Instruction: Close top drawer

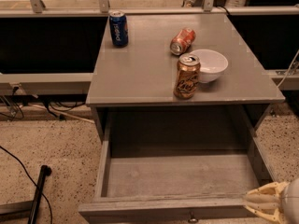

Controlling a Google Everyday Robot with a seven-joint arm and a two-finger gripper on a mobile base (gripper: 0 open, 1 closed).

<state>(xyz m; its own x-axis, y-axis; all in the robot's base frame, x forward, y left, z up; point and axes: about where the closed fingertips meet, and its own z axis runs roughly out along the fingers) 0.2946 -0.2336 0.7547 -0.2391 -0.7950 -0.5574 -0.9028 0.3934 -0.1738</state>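
Top drawer [180,174]: pulled far out from under the grey table top [140,69]; bare grey interior seen; front face cut off by the lower picture edge.
Knob [192,217]: only partly seen at the bottom edge.
Gripper [252,202]: cream-coloured, at the drawer's front right corner, largely cut off by the picture's corner; shut; contact with the drawer cannot be told; nothing is seen held.
Brown can [187,76]: upright near the table's front edge, touching the white bowl [209,65]; script label not readable.
Red can [182,41]: lying on its side; label unreadable.
Blue can [118,28]: upright at back left; Pepsi marking made out.
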